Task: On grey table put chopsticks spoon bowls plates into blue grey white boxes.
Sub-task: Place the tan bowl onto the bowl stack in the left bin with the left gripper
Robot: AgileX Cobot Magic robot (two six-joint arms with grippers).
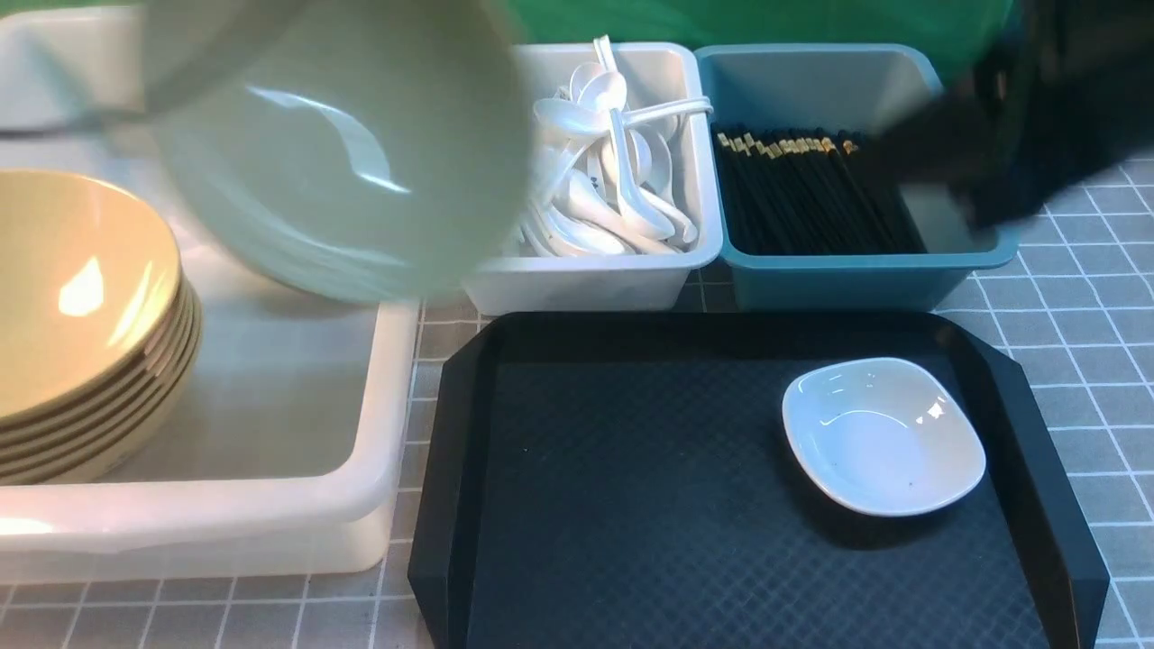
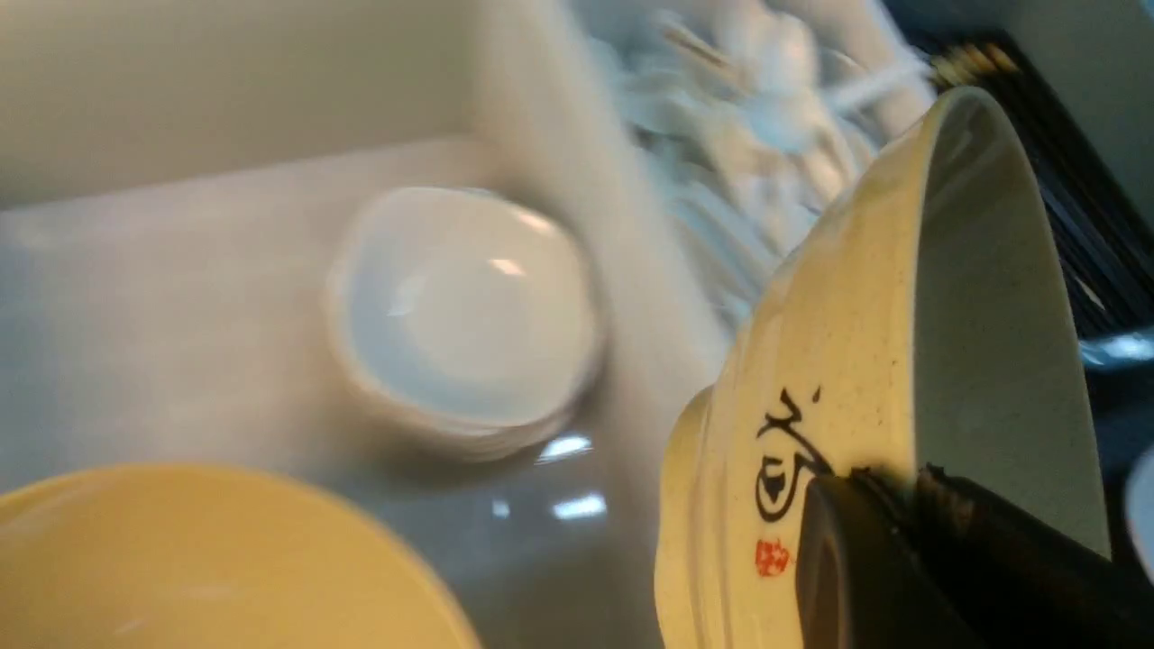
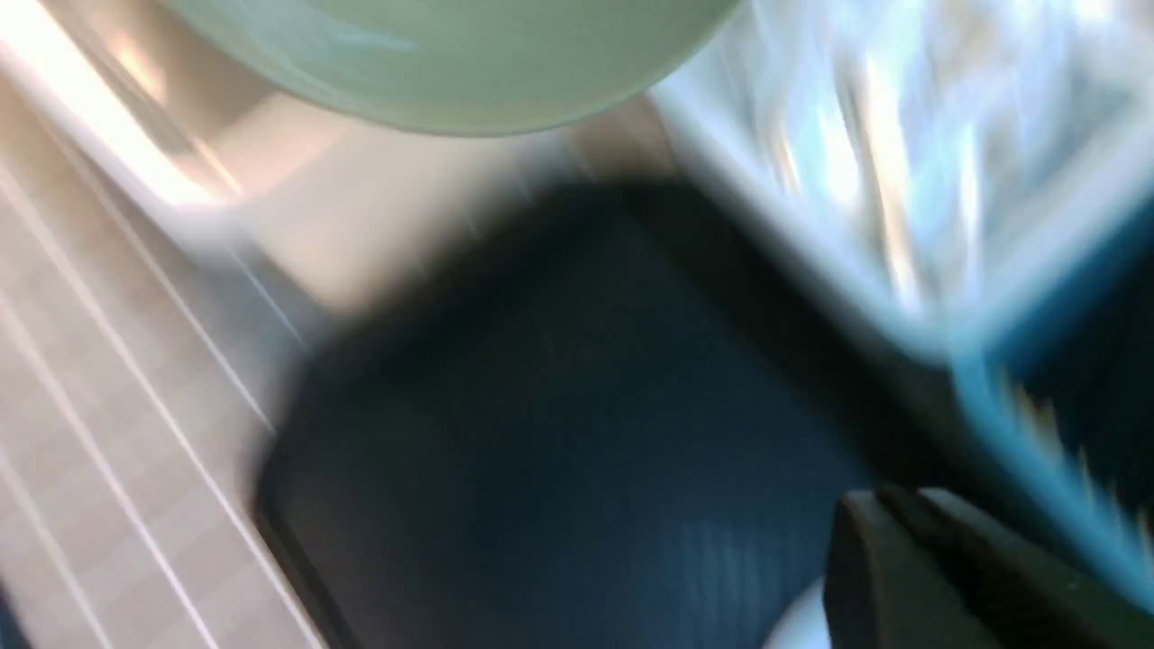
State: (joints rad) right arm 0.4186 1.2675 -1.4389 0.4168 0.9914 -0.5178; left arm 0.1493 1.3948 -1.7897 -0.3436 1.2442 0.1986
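Clearly, the left claw (image 2: 911, 505) is clenched on the rim of 1 beige bowl (image 1: 343, 162), which hangs tilted between its fingertips. Beneath that claw sits the big milky white box (image 1: 361, 505), holding a stack of beige bowls (image 1: 81, 297) and, near them, small white dishes (image 2: 460, 306). Just beside that box, farther toward the right claw (image 3: 902, 532), stands the pale grey-white box (image 1: 586, 284) full of white spoons (image 1: 622, 171). Next comes the teal-blue box (image 1: 847, 279) with black chopsticks (image 1: 811, 198); the right claw is nearly shut. Nearer the camera than both smaller boxes, 1 white dish (image 1: 883, 437) rests on the black tray (image 1: 631, 505), on the grey tiled counter (image 1: 1082, 361).
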